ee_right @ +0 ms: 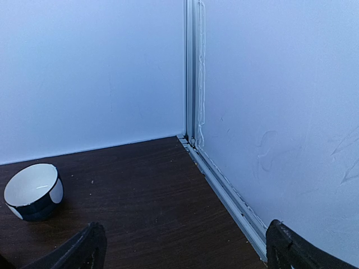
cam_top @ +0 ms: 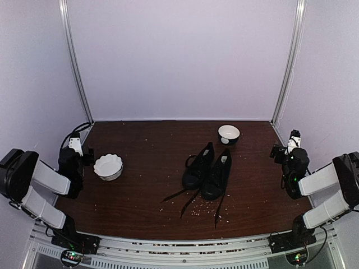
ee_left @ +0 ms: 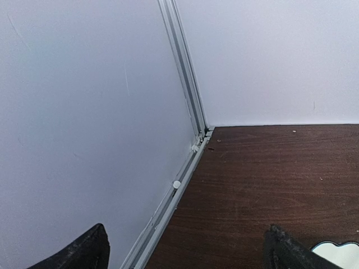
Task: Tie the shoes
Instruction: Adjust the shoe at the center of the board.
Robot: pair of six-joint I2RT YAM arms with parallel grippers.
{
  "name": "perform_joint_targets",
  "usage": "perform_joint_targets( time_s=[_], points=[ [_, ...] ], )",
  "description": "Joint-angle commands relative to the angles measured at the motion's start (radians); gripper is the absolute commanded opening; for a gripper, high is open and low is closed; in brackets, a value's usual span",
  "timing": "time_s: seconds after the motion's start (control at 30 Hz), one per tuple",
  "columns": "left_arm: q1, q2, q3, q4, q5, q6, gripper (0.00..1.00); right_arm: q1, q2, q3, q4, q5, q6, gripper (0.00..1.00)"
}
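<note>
White walls close in the back and both sides. They stand on a dark brown wooden worktop. The left arm is folded at the near left corner and the right arm at the near right corner. Each wrist view shows that arm's jaws set wide apart with nothing between them, and both arms are well apart from everything on the worktop.

The shoes, a black pair, lie side by side and touching, a little right of the middle. Their toes point to the near edge and their heels to the back wall.

A white bowl with a wavy rim sits on the left, near the left arm. A smaller round bowl, white inside and dark outside, sits near the back wall, just beyond the shoes' heels.

The thin black laces are untied and trail loose over the worktop toward the near edge. Pale crumbs lie scattered around the toes.
</note>
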Motion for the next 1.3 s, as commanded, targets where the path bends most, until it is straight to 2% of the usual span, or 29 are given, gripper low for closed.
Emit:
perform_joint_targets(
  time_s=[0.0, 0.23, 0.3, 0.37, 0.43, 0.53, 0.63, 0.7, 0.73, 0.83, 0.9, 0.97, 1.03, 1.13, 1.23, 1.27],
  points=[
    [0.014, -0.008, 0.021, 0.025, 0.016, 0.004, 0.98, -0.002, -0.011, 0.008, 0.022, -0.001, -0.009, 0.99],
    [0.018, -0.037, 0.002, 0.029, 0.010, -0.002, 0.98, -0.001, -0.021, 0.010, 0.018, -0.008, -0.016, 1.00],
    [0.006, -0.081, -0.018, 0.048, 0.023, 0.028, 0.98, -0.001, -0.090, 0.043, -0.107, -0.008, -0.015, 1.00],
    [-0.035, -0.198, 0.011, -0.096, -0.049, 0.058, 0.98, -0.003, -0.196, 0.106, -0.300, 0.016, 0.002, 1.00],
    [-0.059, -0.327, 0.087, -0.267, -0.060, 0.072, 0.98, -0.002, -0.292, 0.161, -0.436, -0.012, 0.026, 0.99],
    [-0.086, -0.441, 0.192, -0.414, 0.010, 0.001, 0.98, -0.002, -0.408, 0.250, -0.617, -0.170, 0.087, 1.00],
    [-0.177, -0.478, 0.344, -0.622, 0.111, -0.100, 0.98, 0.003, -0.447, 0.348, -0.815, -0.373, 0.191, 0.91],
    [-0.303, -0.463, 0.456, -0.763, 0.102, -0.088, 0.97, 0.026, -0.448, 0.403, -0.936, -0.490, 0.237, 0.82],
    [-0.387, -0.449, 0.515, -0.823, 0.110, -0.069, 0.97, 0.053, -0.446, 0.435, -1.017, -0.501, 0.249, 0.79],
    [-0.537, -0.373, 0.703, -1.038, 0.170, -0.056, 0.95, 0.153, -0.432, 0.503, -1.220, -0.424, 0.296, 0.73],
    [-0.593, -0.304, 0.820, -1.185, 0.216, -0.144, 0.93, 0.234, -0.414, 0.517, -1.292, -0.363, 0.351, 0.70],
    [-0.624, -0.228, 0.896, -1.274, 0.362, -0.234, 0.91, 0.323, -0.379, 0.525, -1.323, -0.317, 0.397, 0.67],
    [-0.665, -0.140, 0.942, -1.329, 0.485, -0.215, 0.88, 0.408, -0.324, 0.547, -1.349, -0.260, 0.439, 0.67],
    [-0.748, -0.054, 1.002, -1.388, 0.433, -0.150, 0.88, 0.467, -0.228, 0.592, -1.369, -0.179, 0.527, 0.78],
    [-0.818, 0.005, 1.016, -1.363, 0.424, -0.091, 0.88, 0.508, -0.121, 0.643, -1.359, -0.168, 0.561, 0.89],
    [-0.835, 0.020, 1.012, -1.350, 0.423, -0.078, 0.88, 0.520, -0.084, 0.663, -1.360, -0.160, 0.566, 0.90]
  ],
)
